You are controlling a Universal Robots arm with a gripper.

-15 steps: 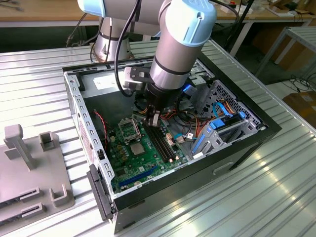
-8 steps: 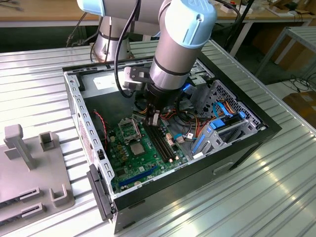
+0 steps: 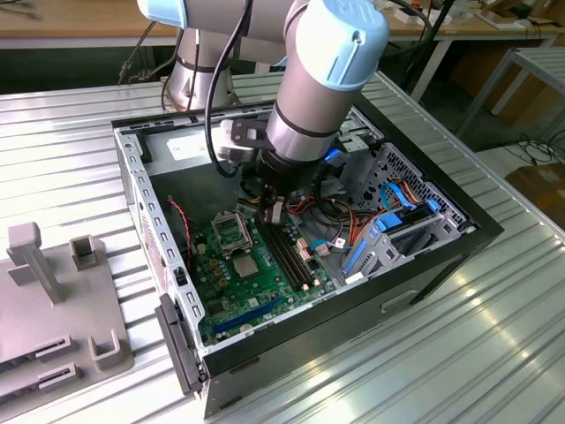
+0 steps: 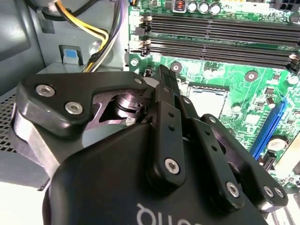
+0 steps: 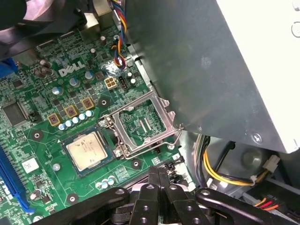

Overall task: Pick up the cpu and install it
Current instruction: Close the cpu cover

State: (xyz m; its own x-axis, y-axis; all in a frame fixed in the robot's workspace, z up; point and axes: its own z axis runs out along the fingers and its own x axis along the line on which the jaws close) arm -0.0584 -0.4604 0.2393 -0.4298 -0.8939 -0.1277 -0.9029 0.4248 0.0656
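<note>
An opened computer case (image 3: 353, 322) lies on its side on the ribbed metal worktop (image 3: 494, 336), its green board (image 3: 221, 296) facing up. The silver-and-blue robot arm (image 3: 318, 79) bends down into it from the back of the worktop. A grey power-supply box (image 5: 201, 61) fills one corner of the case beside the board.

The black gripper (image 3: 274, 215) hangs above the board near the long dark memory slots (image 3: 287, 252). In the first wrist view its fingers (image 5: 153, 178) are pressed together with nothing between them.

A hinged metal socket frame (image 5: 143, 124) stands tilted open, its wire lever swung out to one side. Just beside it is the cpu (image 5: 88, 151), a flat square chip with a silver-grey top. It is not in the fingers' hold. It lies flat on the board inside a dark square surround, and from where I stand it looks already set in its seat, with the frame not folded over it.

In the exterior view the chip sits lower than the fingertips, off toward the exterior view's left and the near wall of the case. It is between the socket frame and the blue slot (image 3: 243, 312). Being square, it has no long axis to speak of, and its edges run in line with the board's own slots.
</note>
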